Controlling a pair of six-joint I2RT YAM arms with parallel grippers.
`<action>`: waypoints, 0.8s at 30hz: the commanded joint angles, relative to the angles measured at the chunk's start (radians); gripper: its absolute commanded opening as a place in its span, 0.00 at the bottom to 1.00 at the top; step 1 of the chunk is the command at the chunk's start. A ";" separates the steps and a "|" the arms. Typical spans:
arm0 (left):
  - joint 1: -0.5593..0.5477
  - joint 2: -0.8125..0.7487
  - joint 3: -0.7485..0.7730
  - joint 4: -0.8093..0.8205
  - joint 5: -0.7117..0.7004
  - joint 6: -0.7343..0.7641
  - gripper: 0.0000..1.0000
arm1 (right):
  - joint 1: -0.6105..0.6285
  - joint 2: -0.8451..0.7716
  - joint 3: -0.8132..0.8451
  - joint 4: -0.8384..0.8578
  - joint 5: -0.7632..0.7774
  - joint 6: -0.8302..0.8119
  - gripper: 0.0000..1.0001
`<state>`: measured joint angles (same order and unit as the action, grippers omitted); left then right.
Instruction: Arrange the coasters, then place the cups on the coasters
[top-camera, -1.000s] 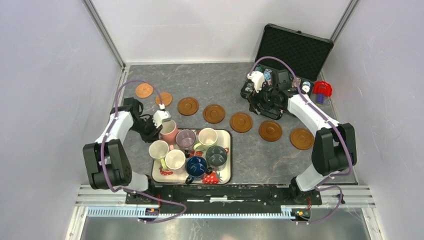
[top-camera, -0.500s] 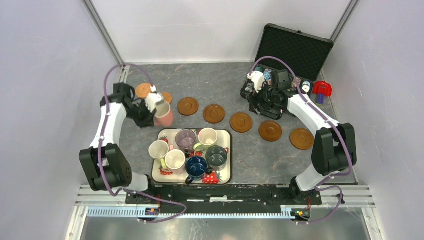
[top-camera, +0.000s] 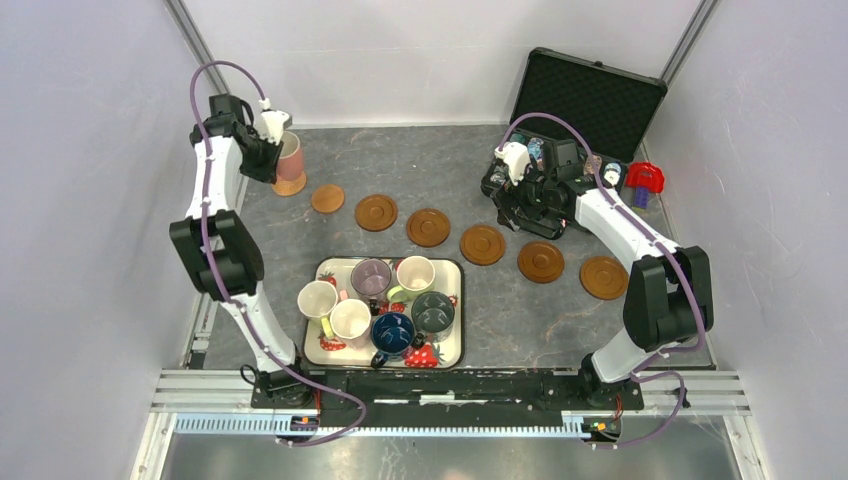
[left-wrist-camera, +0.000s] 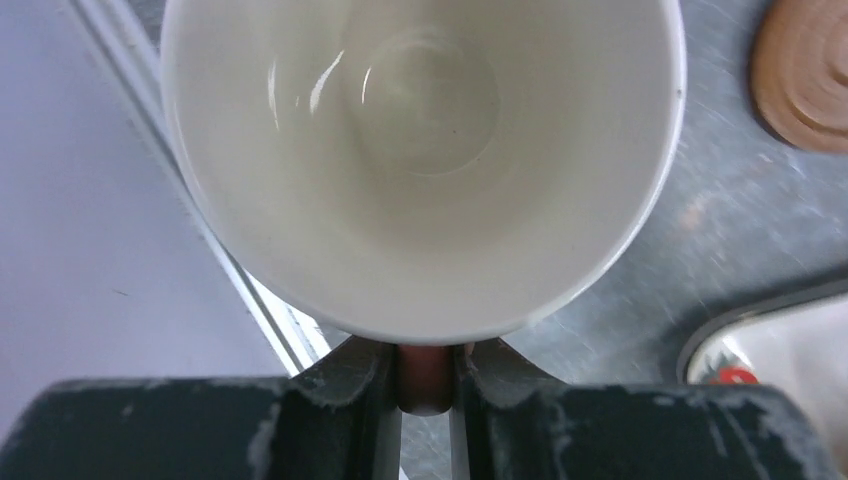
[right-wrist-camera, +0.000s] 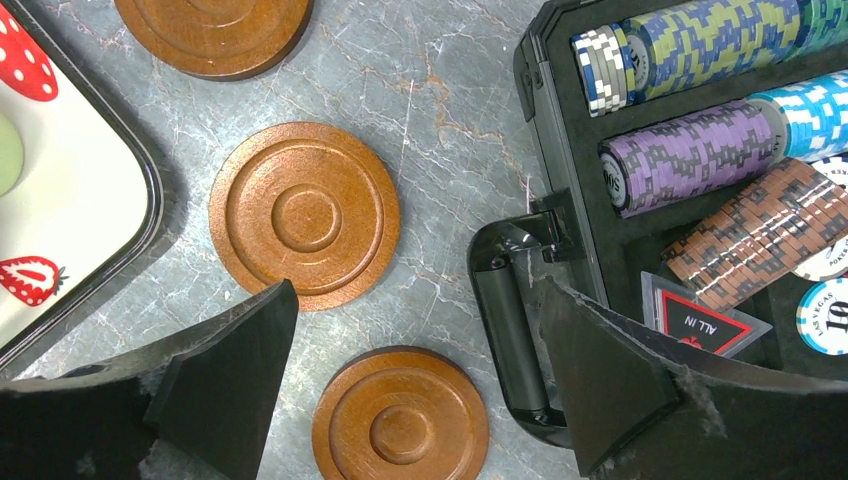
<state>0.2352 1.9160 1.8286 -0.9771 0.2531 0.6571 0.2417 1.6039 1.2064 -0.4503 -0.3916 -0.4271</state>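
Observation:
My left gripper (top-camera: 277, 148) (left-wrist-camera: 425, 368) is shut on the handle of a pink cup (top-camera: 291, 160) with a white inside (left-wrist-camera: 425, 150). It holds the cup upright over the far-left coaster (top-camera: 290, 188); I cannot tell if they touch. A lighter coaster (top-camera: 327, 198) (left-wrist-camera: 805, 75) lies just right of it. Several dark brown coasters (top-camera: 428, 227) run in a line down to the right. Several more cups (top-camera: 392, 332) stand on the strawberry tray (top-camera: 455, 350). My right gripper (top-camera: 522, 208) (right-wrist-camera: 415, 290) hangs open and holds nothing, above a coaster (right-wrist-camera: 400, 415) and beside another (right-wrist-camera: 305, 215).
An open black case (top-camera: 590, 100) of poker chips (right-wrist-camera: 700, 150) lies at the back right, its handle (right-wrist-camera: 510, 340) right by my right fingers. A red object (top-camera: 645, 178) sits beside it. The frame rail (left-wrist-camera: 200, 230) and left wall are close to the pink cup.
My left arm has carried the pink cup from the tray up to the far-left coaster. The right gripper has opened wider; its arm stayed put.

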 joint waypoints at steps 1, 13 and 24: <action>0.024 0.108 0.205 0.055 -0.072 -0.100 0.04 | 0.004 -0.024 0.017 0.021 0.013 -0.001 0.98; 0.089 0.289 0.310 0.059 0.081 -0.003 0.06 | 0.004 -0.019 0.012 0.013 0.020 -0.010 0.98; 0.093 0.340 0.307 0.113 0.099 0.010 0.08 | 0.004 0.003 0.025 0.009 0.021 -0.005 0.98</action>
<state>0.3260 2.2539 2.0861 -0.9443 0.2955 0.6373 0.2417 1.6039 1.2064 -0.4507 -0.3794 -0.4278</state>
